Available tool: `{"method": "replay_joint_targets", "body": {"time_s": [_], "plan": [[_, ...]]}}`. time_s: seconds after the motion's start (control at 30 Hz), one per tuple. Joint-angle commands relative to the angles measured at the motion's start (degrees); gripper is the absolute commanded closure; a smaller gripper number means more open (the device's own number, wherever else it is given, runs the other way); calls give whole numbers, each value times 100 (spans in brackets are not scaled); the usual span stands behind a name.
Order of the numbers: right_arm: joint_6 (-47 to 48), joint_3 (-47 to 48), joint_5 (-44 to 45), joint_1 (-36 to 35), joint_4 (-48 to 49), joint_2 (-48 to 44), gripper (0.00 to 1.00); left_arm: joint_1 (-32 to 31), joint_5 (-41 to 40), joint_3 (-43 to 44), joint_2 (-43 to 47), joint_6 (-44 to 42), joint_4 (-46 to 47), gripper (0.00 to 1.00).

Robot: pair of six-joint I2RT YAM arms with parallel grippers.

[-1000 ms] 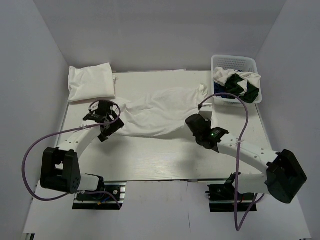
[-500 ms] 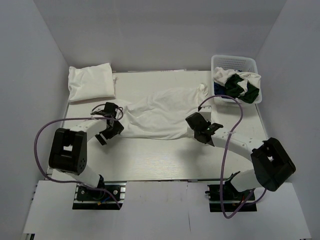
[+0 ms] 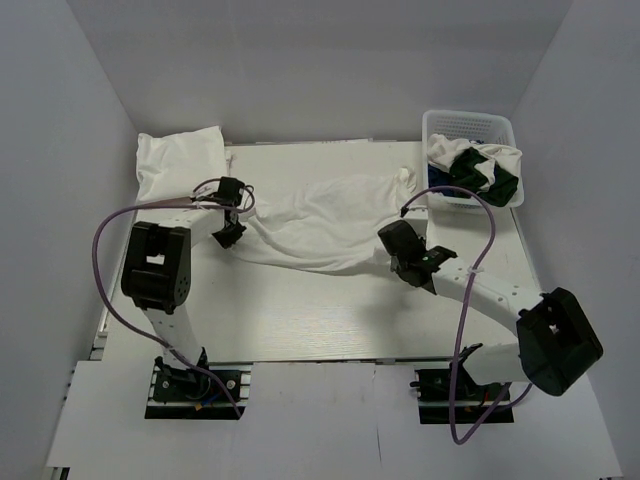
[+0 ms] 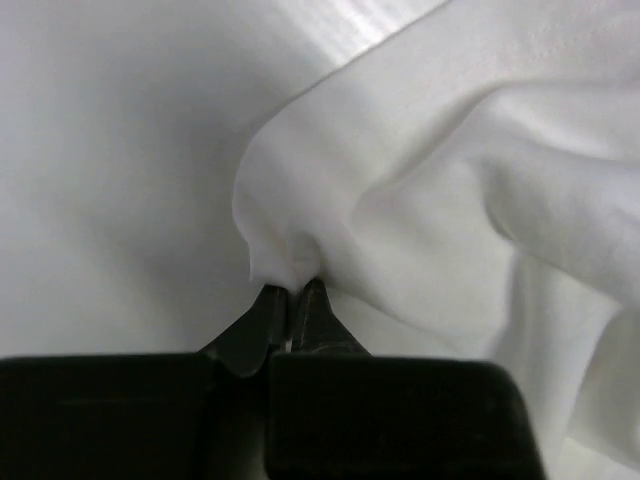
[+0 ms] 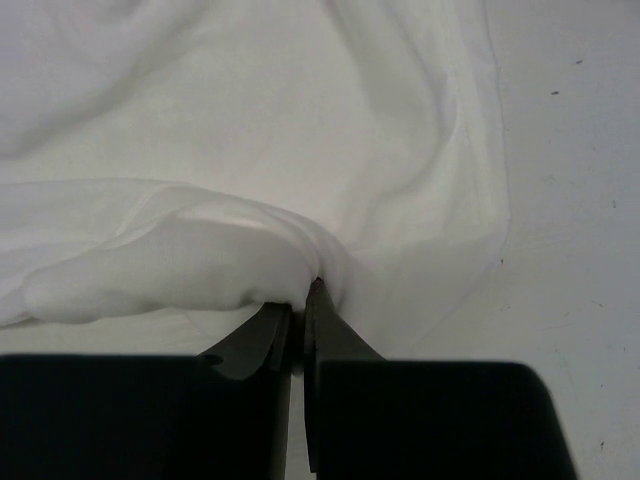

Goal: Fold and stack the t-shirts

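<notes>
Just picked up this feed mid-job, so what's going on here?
Both arms are handling one white t-shirt lying rumpled across the table. The left pincer is shut on its left edge, the right pincer on its near right edge. It is not yet folded. A folded white pile sits at the far left corner, and crumpled shirts wait in the basket at far right.

White arm links [image 3: 490, 295], black joint housings [image 3: 155, 265], purple cables [image 3: 96, 258], black tapered tool [image 4: 292, 293].

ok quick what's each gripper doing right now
Left gripper: closed, pinching an edge of the white t-shirt.
Right gripper: closed, pinching a fold of the same t-shirt.
</notes>
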State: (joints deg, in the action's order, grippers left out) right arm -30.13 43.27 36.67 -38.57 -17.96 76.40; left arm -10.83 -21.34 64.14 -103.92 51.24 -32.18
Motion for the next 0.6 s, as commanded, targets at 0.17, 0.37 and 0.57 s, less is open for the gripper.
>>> {"method": "replay_joint_targets", "body": {"time_s": [0.17, 0.37, 0.57], "plan": [[543, 708, 17, 7, 4, -828, 100, -112, 341, 600, 291, -492, 149, 100], [1324, 1368, -273, 7, 484, -1759, 100, -112, 709, 231, 2822, -774, 1158, 100], [2002, 2218, -1089, -2, 855, -2752, 100, -112, 860, 826, 4193, -905, 1084, 100]]}}
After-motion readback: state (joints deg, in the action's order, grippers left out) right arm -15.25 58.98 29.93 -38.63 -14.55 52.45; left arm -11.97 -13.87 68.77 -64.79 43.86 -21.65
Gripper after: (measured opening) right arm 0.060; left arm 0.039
